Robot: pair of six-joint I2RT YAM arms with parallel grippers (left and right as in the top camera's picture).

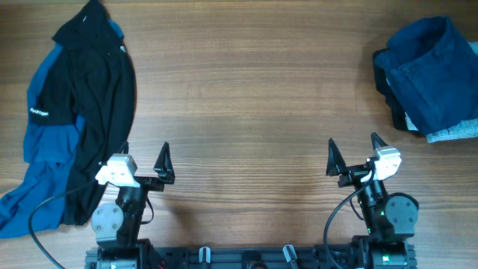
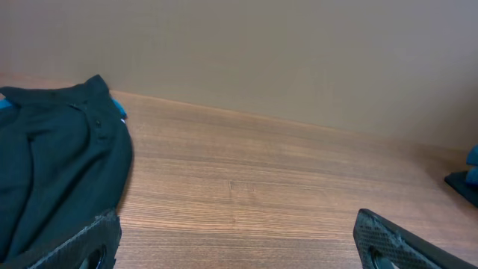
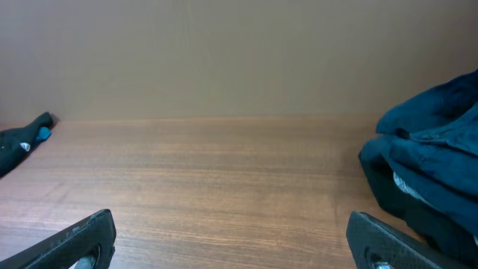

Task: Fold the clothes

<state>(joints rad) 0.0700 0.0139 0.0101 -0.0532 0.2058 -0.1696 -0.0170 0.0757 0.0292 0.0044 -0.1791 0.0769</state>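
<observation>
Navy shorts (image 1: 433,71) lie bunched at the worktop's (image 1: 246,90) far right, over pale denim jeans (image 1: 457,132). I see the black-and-blue jacket (image 1: 82,112) sprawled along the left. My left tool (image 1: 144,153) and right tool (image 1: 353,146) both stand wide open, empty, near the front edge.

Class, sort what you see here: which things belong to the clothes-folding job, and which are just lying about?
Belong to the job:
black and blue jacket
navy shorts
light-blue denim jeans under the shorts

Just lying about:
wooden table
</observation>
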